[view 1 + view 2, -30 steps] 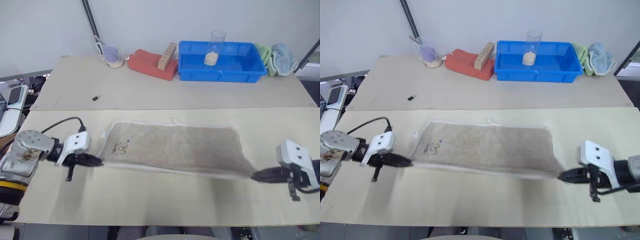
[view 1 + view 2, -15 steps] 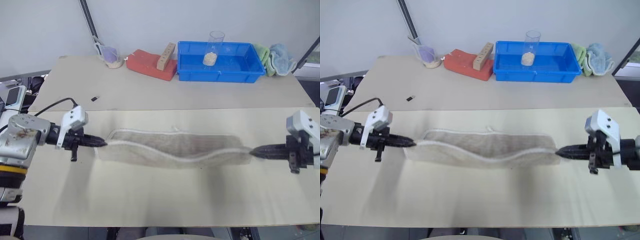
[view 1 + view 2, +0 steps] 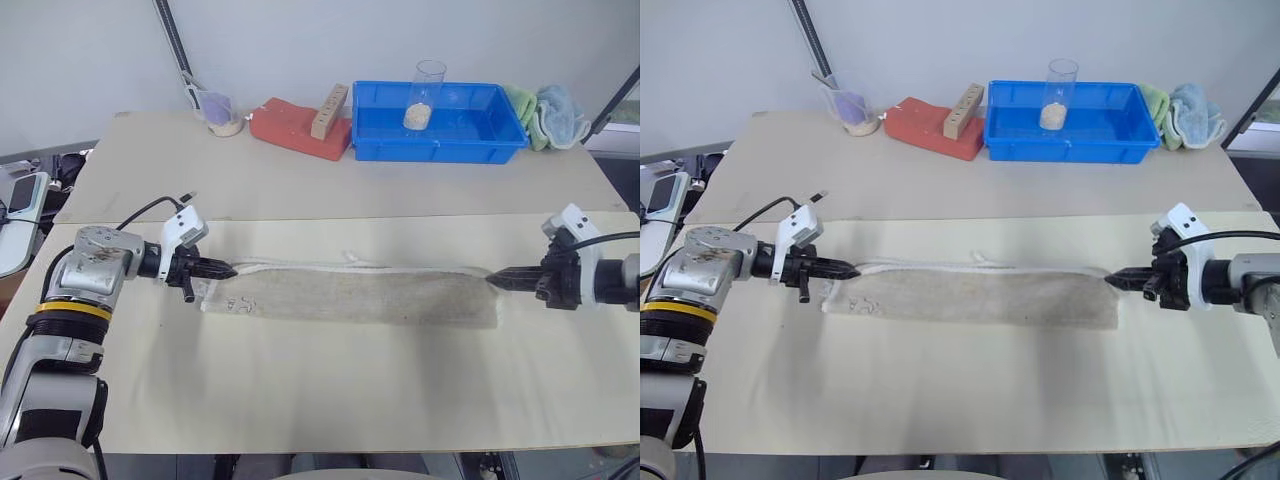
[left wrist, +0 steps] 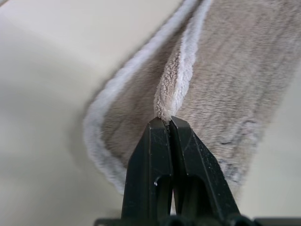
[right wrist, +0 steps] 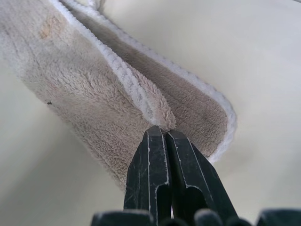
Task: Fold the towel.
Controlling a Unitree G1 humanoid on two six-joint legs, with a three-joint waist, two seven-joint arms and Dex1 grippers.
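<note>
Towel (image 3: 355,296): lies folded over as a long narrow strip across the near table (image 3: 320,400), stretched between the left gripper (image 3: 228,270) and right gripper (image 3: 497,281), each pinched shut on an end corner of the upper layer. Risk, as judged: only a sliver of cloth sits between each pair of fingertips, so a further pull apart could slip a corner free. Uneven lowering would leave the white edges misaligned.

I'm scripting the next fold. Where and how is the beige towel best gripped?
Probably at its short ends. The beige-grey terry towel with white piping lies as a long narrow strip across the table, folded lengthwise. Come in slanting down from each side, as the left gripper and right gripper do, pinching the top layer's edge.
</note>
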